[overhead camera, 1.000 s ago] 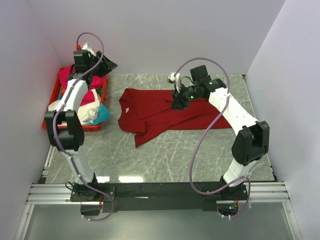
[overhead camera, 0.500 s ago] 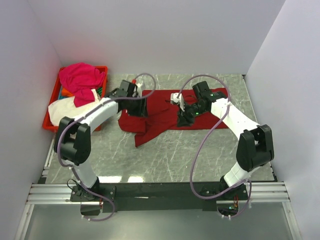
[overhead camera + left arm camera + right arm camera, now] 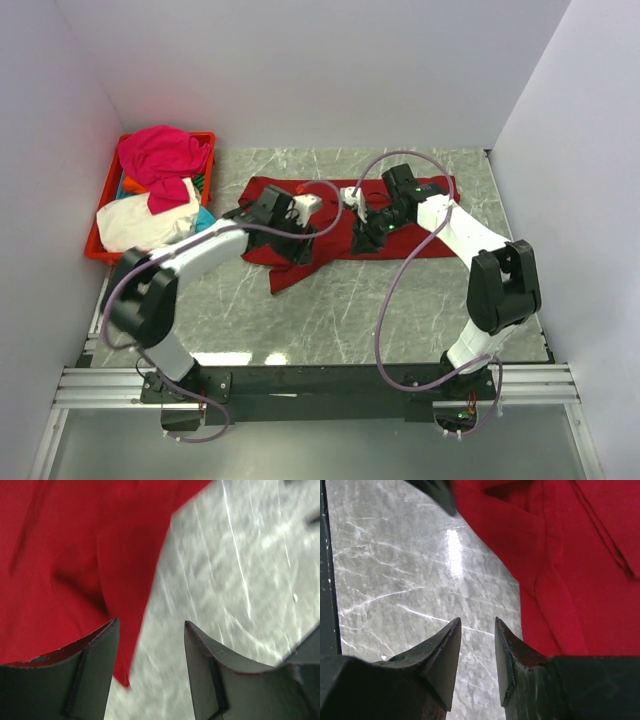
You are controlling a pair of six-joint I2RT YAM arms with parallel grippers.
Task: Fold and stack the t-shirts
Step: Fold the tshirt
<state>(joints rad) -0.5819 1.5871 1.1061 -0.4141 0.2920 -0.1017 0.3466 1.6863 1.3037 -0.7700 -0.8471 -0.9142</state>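
Top external: dark red t-shirt [image 3: 325,215] lies spread but rumpled across the far-middle of the table [image 3: 330,320], 1 flap trailing toward the near side. Both arms reach in over it. Other shirts aren't touched: magenta t-shirt [image 3: 160,155] and cream-white t-shirt [image 3: 140,220] are heaped in the red crate [image 3: 108,180] at far left, well apart from the work.

Step, imo: start of fold no. 1 on the red shirt, at the grab-the-edge stage. Nothing is folded or stacked yet, so it's early in the task.

Left gripper [image 3: 151,622]: jaws wide apart, empty. Left wrist view shows 1 finger over cloth and the other over bare marble, w/ the shirt's edge running btwn them. Can't tell if the tips touch cloth.

Right gripper [image 3: 477,620]: jaws only slightly apart, narrow gap, nothing in it. Both tips sit over bare table, just beside the shirt's edge, w/ cloth off to the right of the fingers.

Next move probably needs:
- left: drop and close on that edge; it's already straddling it
- right: open wider and shift sideways onto the cloth before pinching
- both: lift together, else the shirt skews

Risk: thin cloth on smooth marble, so a pinch could slide it or catch 2 layers where it's creased.
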